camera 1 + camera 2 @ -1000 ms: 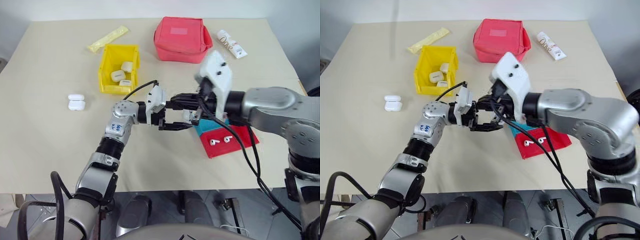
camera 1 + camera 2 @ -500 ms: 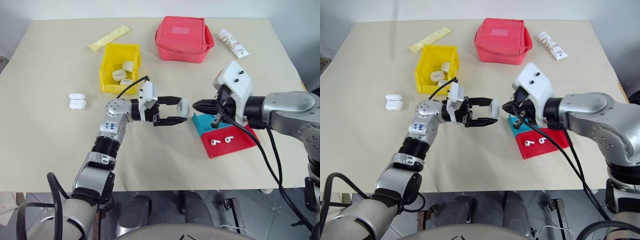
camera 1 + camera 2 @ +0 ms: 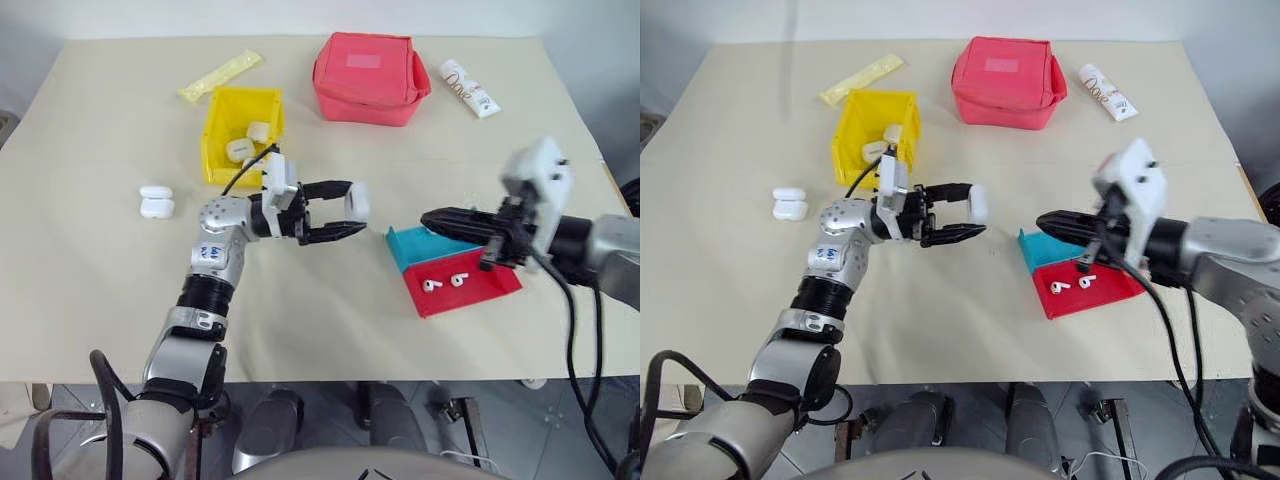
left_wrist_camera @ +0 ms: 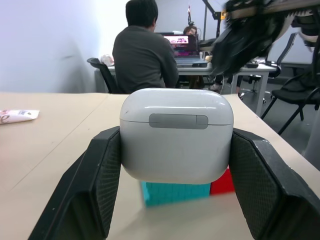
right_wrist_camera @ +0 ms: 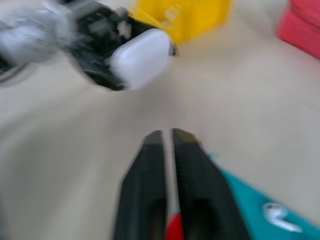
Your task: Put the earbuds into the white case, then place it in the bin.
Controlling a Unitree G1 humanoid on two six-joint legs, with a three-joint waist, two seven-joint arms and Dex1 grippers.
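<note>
Beige table [image 3: 100,290], office behind. Left gripper [image 3: 345,207] pinches the white case [image 3: 358,199], lid closed, held mid-table. Right gripper [image 3: 432,217] has pulled away right, fingers pressed nearly together, empty, over the teal tray [image 3: 410,246]. Two earbuds [image 3: 444,279] remain on the red tray [image 3: 480,285]. Yellow bin [image 3: 218,130] far left; next step likely carrying the case there.
</note>
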